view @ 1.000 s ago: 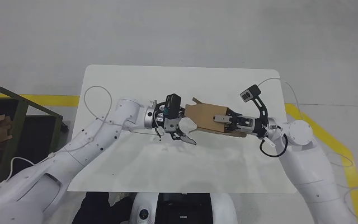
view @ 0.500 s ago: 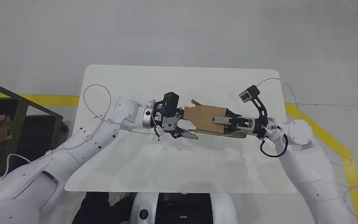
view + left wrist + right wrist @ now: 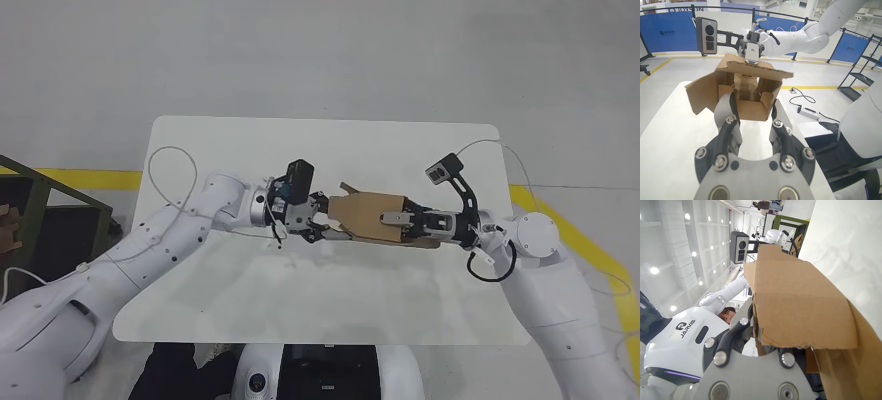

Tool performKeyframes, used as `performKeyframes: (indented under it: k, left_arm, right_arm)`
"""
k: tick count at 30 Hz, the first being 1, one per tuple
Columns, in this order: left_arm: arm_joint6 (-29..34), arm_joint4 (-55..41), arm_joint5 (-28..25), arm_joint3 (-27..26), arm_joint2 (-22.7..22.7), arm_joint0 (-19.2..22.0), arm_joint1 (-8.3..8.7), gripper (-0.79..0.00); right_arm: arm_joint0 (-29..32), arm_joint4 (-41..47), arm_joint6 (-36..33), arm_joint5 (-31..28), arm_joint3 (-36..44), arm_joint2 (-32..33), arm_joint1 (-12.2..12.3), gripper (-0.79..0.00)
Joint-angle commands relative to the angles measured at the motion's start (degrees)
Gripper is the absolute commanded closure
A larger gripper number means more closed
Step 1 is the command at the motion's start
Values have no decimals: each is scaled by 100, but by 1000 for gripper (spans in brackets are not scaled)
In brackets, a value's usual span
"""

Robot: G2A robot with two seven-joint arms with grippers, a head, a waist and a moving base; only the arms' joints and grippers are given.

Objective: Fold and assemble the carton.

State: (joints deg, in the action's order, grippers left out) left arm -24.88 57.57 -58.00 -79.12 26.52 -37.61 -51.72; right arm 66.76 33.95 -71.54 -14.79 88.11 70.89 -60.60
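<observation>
The brown carton [image 3: 365,213] hangs over the middle of the white table [image 3: 200,150], lying on its side with its flaps spread. My right gripper [image 3: 397,215] is shut on its top panel at the closed end, seen across the box in the left wrist view as the right gripper [image 3: 751,60]. My left gripper [image 3: 322,222] is open at the carton's open mouth. In the left wrist view the left gripper [image 3: 751,102] straddles the carton's lower flap [image 3: 751,111]; the top flap [image 3: 757,69] juts out above. In the right wrist view the carton [image 3: 800,306] hides the far finger.
A green cart [image 3: 30,200] with cardboard stands off the table's left side. A power brick with a cable [image 3: 808,111] lies on the floor beyond the table edge, near a black shelf rack [image 3: 861,72]. Bare tabletop lies in front of and behind the carton.
My left gripper has partly closed at the carton's open end, its fingers now around the lower flap. The right arm and the carton have barely shifted.
</observation>
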Motion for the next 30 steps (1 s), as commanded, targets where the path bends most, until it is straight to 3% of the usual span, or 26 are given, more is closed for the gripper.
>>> performKeyframes:
  k: [1, 11, 23, 30]
  left_arm:
    - [-40, -31, 0, 12, -56, 42, 16, -369]
    - [-166, -142, 0, 41, -271, 211, 66, -366]
    - [15, -192, 0, 23, -262, 239, -12, -252]
    - [175, -116, 0, -33, -162, 156, -73, -259]
  right_arm:
    - [0, 1, -14, 1, 3, 0, 2, 0]
    - [-7, -24, -21, 3, 15, -41, 4, 0]
    - [-12, -26, -22, 2, 17, -55, 10, 0]
    - [-4, -23, -20, -2, 22, -56, 15, 0]
